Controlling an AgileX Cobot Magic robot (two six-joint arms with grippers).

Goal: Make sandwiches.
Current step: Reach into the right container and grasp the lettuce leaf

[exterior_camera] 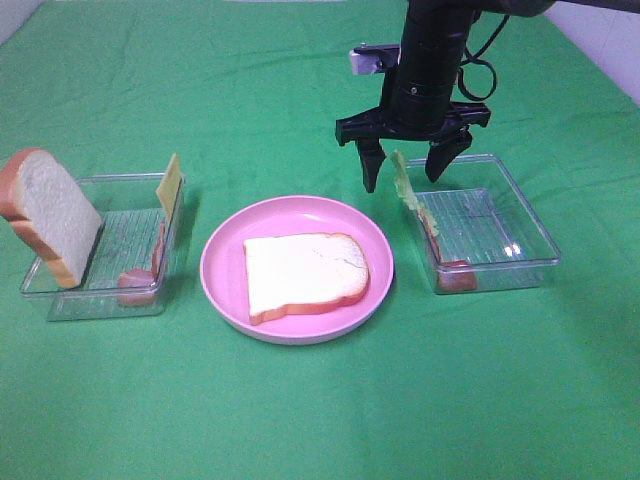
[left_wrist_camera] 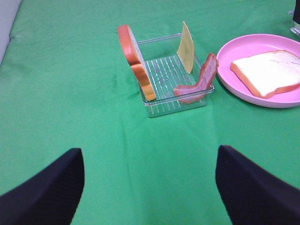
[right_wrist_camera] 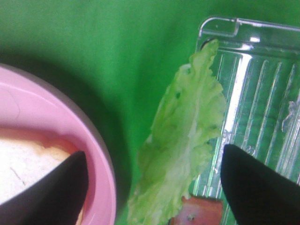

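Note:
One white bread slice (exterior_camera: 305, 275) lies flat on the round pink plate (exterior_camera: 222, 262); nothing lies on it. My right gripper (exterior_camera: 402, 180) is open, its jaws on either side of the pale green lettuce leaf (exterior_camera: 405, 185), which leans on the left wall of the right tray (exterior_camera: 520, 215). In the right wrist view the lettuce (right_wrist_camera: 187, 140) stands between the open fingers (right_wrist_camera: 51, 187). A ham strip (exterior_camera: 450, 265) lies in that tray. The left tray (exterior_camera: 100, 290) holds a second bread slice (exterior_camera: 45, 215), a cheese square (exterior_camera: 170, 185) and ham (exterior_camera: 150, 270). My left gripper (left_wrist_camera: 150, 187) is open and empty.
A green cloth (exterior_camera: 320, 410) covers the whole table. In the left wrist view the left tray (left_wrist_camera: 164, 98) and the plate (left_wrist_camera: 225, 65) lie well ahead of the left gripper. The left arm does not show in the exterior view.

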